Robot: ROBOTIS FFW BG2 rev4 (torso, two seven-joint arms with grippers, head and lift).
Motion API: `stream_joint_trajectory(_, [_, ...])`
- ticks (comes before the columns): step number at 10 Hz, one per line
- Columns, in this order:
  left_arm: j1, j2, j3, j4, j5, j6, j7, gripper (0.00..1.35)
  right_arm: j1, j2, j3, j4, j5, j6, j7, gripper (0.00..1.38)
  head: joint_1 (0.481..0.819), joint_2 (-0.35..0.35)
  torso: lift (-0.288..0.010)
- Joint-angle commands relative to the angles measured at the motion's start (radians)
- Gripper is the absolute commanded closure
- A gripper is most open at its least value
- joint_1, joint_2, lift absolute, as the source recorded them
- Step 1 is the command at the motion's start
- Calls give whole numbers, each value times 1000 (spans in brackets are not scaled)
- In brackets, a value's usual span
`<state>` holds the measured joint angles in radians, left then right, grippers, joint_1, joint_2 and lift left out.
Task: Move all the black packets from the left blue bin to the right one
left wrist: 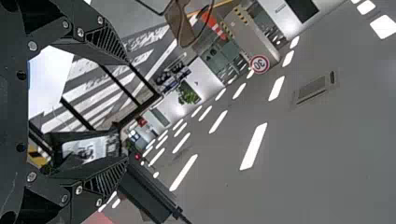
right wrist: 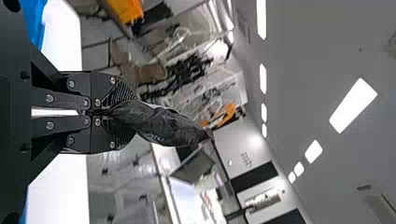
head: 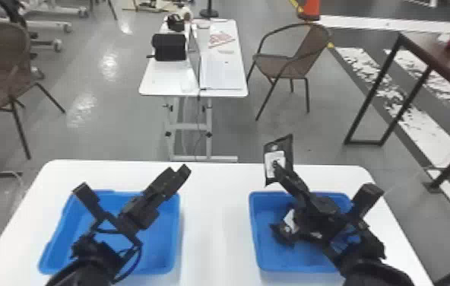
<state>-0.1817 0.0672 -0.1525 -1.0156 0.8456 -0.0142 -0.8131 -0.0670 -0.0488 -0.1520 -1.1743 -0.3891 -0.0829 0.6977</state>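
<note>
Right end effector pinching a black packet, up near the right blue bin; left end effector spread wide!

Right blue bin: near-right corner is hidden under right arm. Black packet inside it is partly covered, packet count unclear. Bench around it is cut off on the near side.

Bins: smooth plastic, slight gloss. Packet: wrinkled plastic film, faint sheen. Table: smooth, pale. Floor: glossy. Chair: rough weave.
</note>
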Motion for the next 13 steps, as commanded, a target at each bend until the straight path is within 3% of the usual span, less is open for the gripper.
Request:
stream_joint_trajectory(1, [110, 36, 57, -166, -69, -7, 55, 269, -2, -28, -106, 61, 105, 17, -3, 1280, 695, -120, 0])
stream_joint_trajectory(2, [189, 37, 105, -274, -126, -7, 121, 2, 12, -51, -127, 78, 125, 63, -4, 1280, 695, -131, 0])
stream_joint_trajectory(4, [340, 6, 202, -480, -284, 13, 218, -2, 55, -88, -138, 70, 130, 183, -1, 1280, 695, -143, 0])
stream_joint_trajectory(5, [404, -21, 254, -583, -378, 43, 256, -2, 73, -91, -156, 53, 142, 216, -3, 1165, 695, -142, 0])
stream_joint_trajectory(6, [441, -49, 286, -649, -445, 69, 282, -2, 92, -74, -207, 22, 185, 219, -12, 730, 695, -136, 0])
stream_joint_trajectory(7, [462, -70, 309, -687, -494, 82, 287, -2, 133, -26, -291, -87, 294, 226, -61, 183, 695, -141, 0])
stream_joint_trajectory(8, [478, -70, 326, -707, -525, 79, 287, -2, 182, 30, -345, -194, 343, 226, -135, 27, 695, -151, 0])
stream_joint_trajectory(9, [493, -70, 343, -725, -546, 89, 288, -2, 220, 50, -377, -263, 360, 235, -190, 127, 695, -184, 0])
stream_joint_trajectory(11, [505, -70, 358, -732, -545, 71, 287, -2, 276, 50, -388, -346, 371, 236, -193, 226, 695, -224, 0])
stream_joint_trajectory(12, [516, -70, 372, -758, -580, 60, 287, -2, 323, 50, -388, -393, 394, 138, -198, 228, 695, -227, 0])
stream_joint_trajectory(13, [539, -70, 395, -781, -631, 37, 293, -2, 363, 50, -386, -384, 354, -66, -199, 223, 695, -230, 0])
